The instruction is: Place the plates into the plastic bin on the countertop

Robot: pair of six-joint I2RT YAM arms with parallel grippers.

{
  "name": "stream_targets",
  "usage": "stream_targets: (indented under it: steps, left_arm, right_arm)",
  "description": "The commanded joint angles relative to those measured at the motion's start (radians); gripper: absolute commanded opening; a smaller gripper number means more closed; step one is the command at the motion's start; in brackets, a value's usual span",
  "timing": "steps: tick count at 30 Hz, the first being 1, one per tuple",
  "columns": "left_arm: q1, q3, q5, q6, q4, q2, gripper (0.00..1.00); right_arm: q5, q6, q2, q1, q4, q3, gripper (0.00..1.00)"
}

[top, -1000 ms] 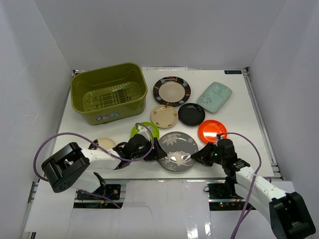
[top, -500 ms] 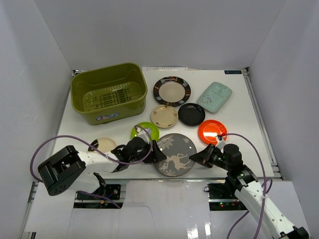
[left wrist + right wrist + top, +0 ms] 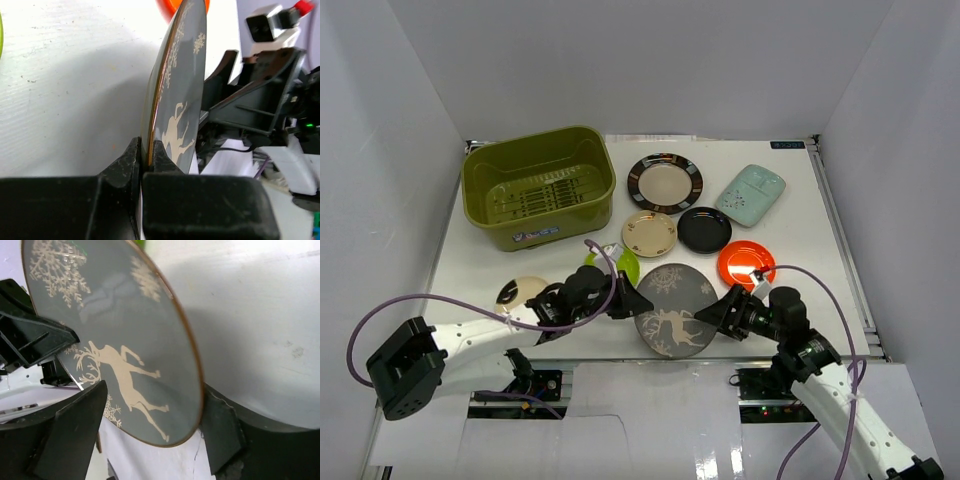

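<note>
At 6 o'clock on the bench (image 3: 800, 240), close to the near edge: grey patterned plate (image 3: 672, 308), tipped up off the white surface, pale deer and snowflakes on its face. Lower rim touching the bench or not: cannot tell. On its 9 o'clock rim, left gripper (image 3: 645, 304), jaws pinching the thin edge; plain in the left wrist view, plate edge-on, no gap either side. On its 3 o'clock rim, right gripper (image 3: 705, 318), jaws spread and straddling the edge, one finger (image 3: 80, 432) in front of the deer face, the other behind the plate; firm contact not readable. Away at 10 o'clock: plastic bin (image 3: 480, 200), olive green, slotted floor, small label on the near wall, well apart from the held plate. Flat on the bench from 12 to 2 o'clock: black-rimmed cream plate (image 3: 664, 183), pale mint dish (image 3: 751, 193), black plate (image 3: 704, 229), beige plate (image 3: 649, 233). Just beyond the right gripper, toward 1 o'clock: orange-red plate (image 3: 745, 262). Just beyond the left gripper: lime green plate (image 3: 625, 265), partly hidden by the left arm. At 8 o'clock, beside that arm: second beige plate (image 3: 523, 291).
</note>
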Motion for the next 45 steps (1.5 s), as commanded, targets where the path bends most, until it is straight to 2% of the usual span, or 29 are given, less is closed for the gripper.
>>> stream_targets:
  steps: [1,3,5,6,8,10,13,18,23,27,30,31,32,33,37,38,40,41,42,44,45]
  left_arm:
    - [0.021,0.201,-0.017,0.093,-0.092,-0.06,0.0]
    - [0.067,0.321,-0.003,0.142,-0.15,-0.031,0.0]
    - [0.21,0.392,0.098,0.147,-0.155,0.001,0.0]
    - [0.339,0.422,0.15,0.115,-0.127,0.033,0.0]
    - [0.463,0.52,0.3,0.072,-0.097,0.076,0.0]
    - [0.601,0.653,0.365,0.032,-0.101,0.147,0.0]
    - [0.722,0.838,0.347,0.065,-0.206,0.231,0.0]
    - [0.988,0.9,0.279,0.072,-0.306,0.3,0.0]
    - [1.066,0.908,0.134,0.194,-0.435,0.366,0.0]
    - [1.072,0.861,0.066,0.231,-0.432,0.396,0.0]
    - [1.074,0.883,0.049,0.256,-0.46,0.464,0.0]
    - [1.074,0.887,0.048,0.262,-0.46,0.48,0.05]
    - [1.074,0.888,0.047,0.268,-0.465,0.492,0.19]
    - [1.074,0.894,0.049,0.271,-0.466,0.514,0.28]
    - [1.074,0.885,0.061,0.273,-0.466,0.511,0.55]
    - [1.074,0.879,0.064,0.271,-0.459,0.503,0.67]
    - [1.074,0.876,0.061,0.282,-0.458,0.483,0.78]
    - [1.074,0.873,0.055,0.285,-0.468,0.475,0.89]
    - [1.074,0.867,0.055,0.285,-0.468,0.465,0.94]
    - [1.074,0.838,0.051,0.283,-0.468,0.428,0.98]
    - [1.074,0.829,0.051,0.282,-0.466,0.416,0.98]
  right_arm:
    - [0.003,-0.078,0.017,0.006,-0.022,0.119,0.79]
    - [0.027,-0.102,0.034,0.004,-0.037,0.185,0.81]
    - [0.049,-0.128,0.051,0.004,-0.086,0.235,0.83]
    - [0.072,-0.163,0.056,0.004,-0.109,0.286,0.84]
    - [0.089,-0.2,0.057,0.004,-0.172,0.323,0.84]
    - [0.124,-0.249,0.051,0.004,-0.213,0.357,0.84]
    - [0.17,-0.292,0.024,0.004,-0.257,0.346,0.83]
    - [0.132,-0.311,0.02,0.006,-0.223,0.306,0.81]
    - [0.144,-0.366,0.049,0.004,-0.229,0.312,0.8]
    - [0.133,-0.384,0.079,0.004,-0.202,0.312,0.79]
    - [0.133,-0.381,0.088,0.004,-0.181,0.309,0.79]
    - [0.139,-0.38,0.092,0.004,-0.171,0.309,0.79]
    - [0.154,-0.378,0.097,0.006,-0.165,0.311,0.79]
    - [0.162,-0.378,0.102,0.004,-0.155,0.312,0.79]
    - [0.245,-0.374,0.207,0.004,-0.077,0.332,0.76]
    - [0.272,-0.372,0.239,0.004,-0.019,0.335,0.75]
    - [0.306,-0.389,0.352,0.003,0.035,0.363,0.67]
    - [0.363,-0.398,0.396,0.003,0.065,0.38,0.58]
    - [0.397,-0.407,0.436,0.001,0.075,0.401,0.5]
    - [0.499,-0.421,0.548,-0.014,0.136,0.449,0.3]
    - [0.518,-0.424,0.615,-0.028,0.156,0.466,0.24]
